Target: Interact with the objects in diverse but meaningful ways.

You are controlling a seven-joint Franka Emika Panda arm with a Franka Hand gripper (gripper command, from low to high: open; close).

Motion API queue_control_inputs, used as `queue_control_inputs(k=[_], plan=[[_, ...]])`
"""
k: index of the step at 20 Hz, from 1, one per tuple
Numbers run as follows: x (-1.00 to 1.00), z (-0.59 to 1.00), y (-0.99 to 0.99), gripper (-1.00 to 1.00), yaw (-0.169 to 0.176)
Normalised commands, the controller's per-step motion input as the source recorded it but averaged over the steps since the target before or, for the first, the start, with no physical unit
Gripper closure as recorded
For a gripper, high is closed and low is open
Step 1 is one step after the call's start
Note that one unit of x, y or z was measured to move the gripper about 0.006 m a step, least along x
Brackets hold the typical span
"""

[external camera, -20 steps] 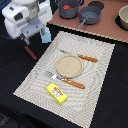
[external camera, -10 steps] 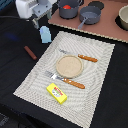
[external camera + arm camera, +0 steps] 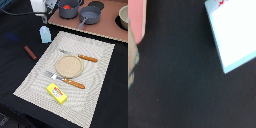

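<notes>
Blue carton (image 3: 45, 34) stands just off the placemat's (image 3: 100, 60) edge (jaws' state unclear).

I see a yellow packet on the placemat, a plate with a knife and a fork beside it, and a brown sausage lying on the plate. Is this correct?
Not quite. The sausage is not on the plate; it lies on the dark table, off the placemat, toward the exterior view's left. That view also confirms the rest: the yellow packet on the placemat, with the knife and fork beside the plate.
</notes>
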Motion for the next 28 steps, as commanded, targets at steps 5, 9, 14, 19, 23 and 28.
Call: queue_control_inputs(k=[5, 9, 14, 19, 23, 28], plan=[[0.21, 0.19, -0.26, -1.00, 0.041], [0.26, 0.03, -0.31, -1.00, 0.024], [0.35, 0.00, -0.38, -1.00, 0.039], [0.37, 0.00, -0.37, -1.00, 0.035], [0.38, 0.00, -0.35, -1.00, 0.034], [0.33, -0.03, -0.10, -1.00, 0.009]])
